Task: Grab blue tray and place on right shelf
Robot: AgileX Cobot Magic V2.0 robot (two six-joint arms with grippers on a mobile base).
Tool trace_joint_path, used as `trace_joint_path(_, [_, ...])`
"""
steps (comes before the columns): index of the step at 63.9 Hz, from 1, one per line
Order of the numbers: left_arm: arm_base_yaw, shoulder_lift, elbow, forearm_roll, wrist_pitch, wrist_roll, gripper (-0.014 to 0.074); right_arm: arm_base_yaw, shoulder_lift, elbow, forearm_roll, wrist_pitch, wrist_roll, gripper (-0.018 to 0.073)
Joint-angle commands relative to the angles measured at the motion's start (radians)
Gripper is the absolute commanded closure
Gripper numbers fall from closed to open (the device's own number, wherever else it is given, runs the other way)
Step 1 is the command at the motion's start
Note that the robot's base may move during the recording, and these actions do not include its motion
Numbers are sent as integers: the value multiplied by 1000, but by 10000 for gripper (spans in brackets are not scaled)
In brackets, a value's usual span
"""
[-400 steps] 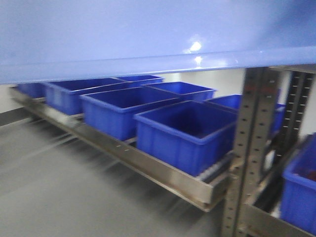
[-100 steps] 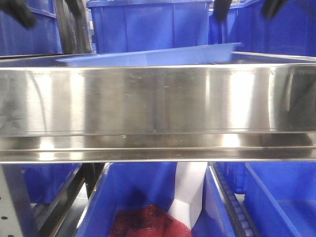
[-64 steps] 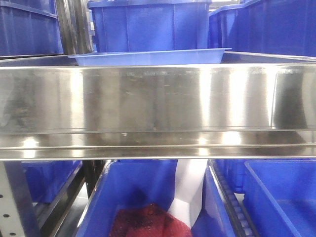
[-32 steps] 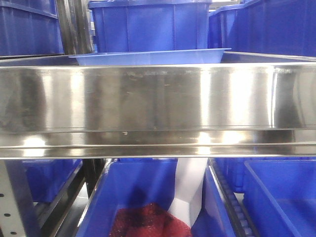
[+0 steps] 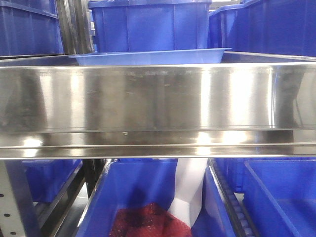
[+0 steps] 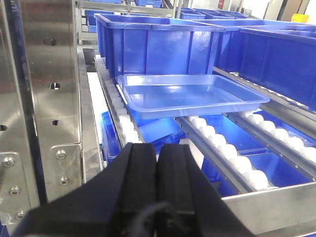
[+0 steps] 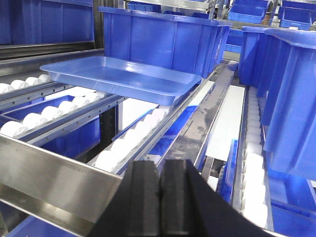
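Observation:
The light-blue tray [image 5: 148, 58] lies flat on the white rollers of the steel shelf [image 5: 158, 98], just behind its tall front lip and in front of a deep blue bin. It also shows in the left wrist view [image 6: 190, 95] and the right wrist view [image 7: 121, 76]. My left gripper [image 6: 158, 150] is shut and empty, drawn back from the tray near the shelf's front. My right gripper [image 7: 160, 168] is shut and empty, also back at the front lip. Neither touches the tray.
Deep blue bins [image 5: 150, 24] stand behind the tray and to both sides [image 7: 291, 98]. A steel upright [image 6: 49, 84] stands left of the left gripper. Below the shelf, blue bins [image 5: 143, 197] hold a red cloth [image 5: 148, 222] and a white sheet.
Earlier, dark grippers were above the tilted tray; since then they have left the front view and the tray lies level. Nothing has moved in the last second.

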Motion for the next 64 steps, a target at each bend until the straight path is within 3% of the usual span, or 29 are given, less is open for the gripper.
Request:
trace_joint_path(1, [3, 7, -17, -13, -95, 6, 645, -1, 8, -29, -13, -95, -9, 501])
trace_joint_path(7, [21, -26, 10, 39, -95, 6, 645, -1, 8, -29, -13, -95, -9, 501])
trace_joint_path(16, [136, -172, 119, 52, -99, 6, 645, -1, 8, -29, -13, -95, -9, 501])
trace_joint_path(24, [242, -314, 268, 1, -121, 6, 645, -1, 8, -29, -13, -95, -9, 501])
trace_joint_path(29, [292, -321, 368, -31, -204, 6, 645, -1, 7, -29, -13, -91, -9, 501])
trace_joint_path(41, [308, -325, 605, -2, -524, 6, 645, -1, 7, -29, -13, -92, -9, 501])
trace_joint_path(44, [306, -328, 595, 9, -464, 6, 645, -1, 7, -29, -13, -91, -9, 501])
trace_joint_path(64, [283, -328, 598, 9, -469, 6, 645, -1, 7, -29, -13, -92, -9, 501])
